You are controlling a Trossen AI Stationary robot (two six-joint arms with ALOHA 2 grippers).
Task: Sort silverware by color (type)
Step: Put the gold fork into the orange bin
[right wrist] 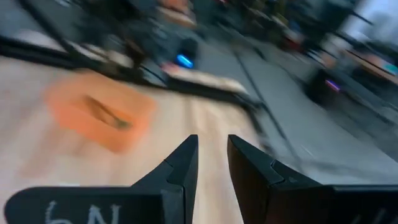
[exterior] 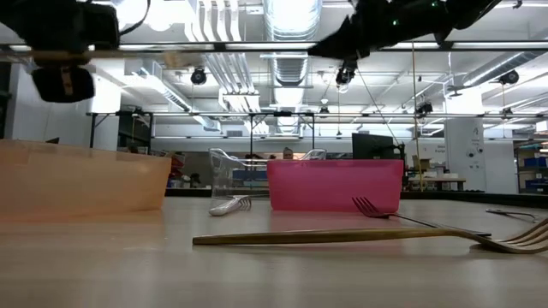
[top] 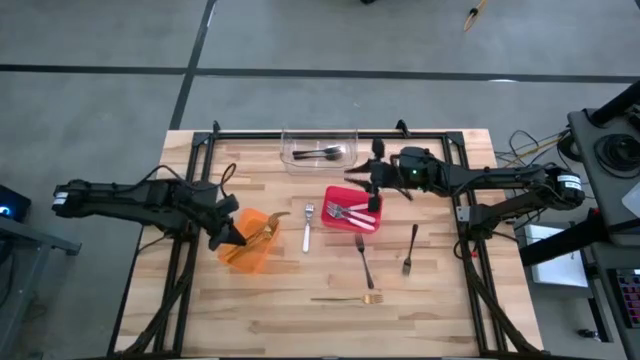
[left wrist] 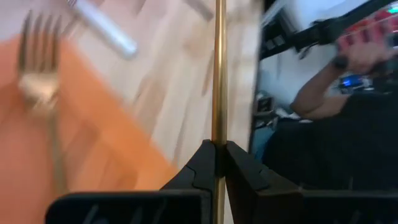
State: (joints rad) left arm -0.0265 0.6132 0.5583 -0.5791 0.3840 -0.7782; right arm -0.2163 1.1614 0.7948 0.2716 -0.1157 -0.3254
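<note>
Pale wood-plank table (top: 440,310), translucent orange plastic bin (top: 247,256), shiny gold metal fork (top: 347,298)

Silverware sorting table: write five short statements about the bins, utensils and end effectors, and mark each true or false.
1. The left end effector is shut on a thin gold metal utensil. True.
2. The clear plastic bin holds silver forks. False: it holds dark utensils; the silver forks lie in the red plastic bin.
3. The right end effector grips a black fork. False: its fingers stand apart with nothing between them.
4. A gold fork lies loose on the wooden table. True.
5. The orange plastic bin sits under the right arm. False: it is by the left arm.
</note>
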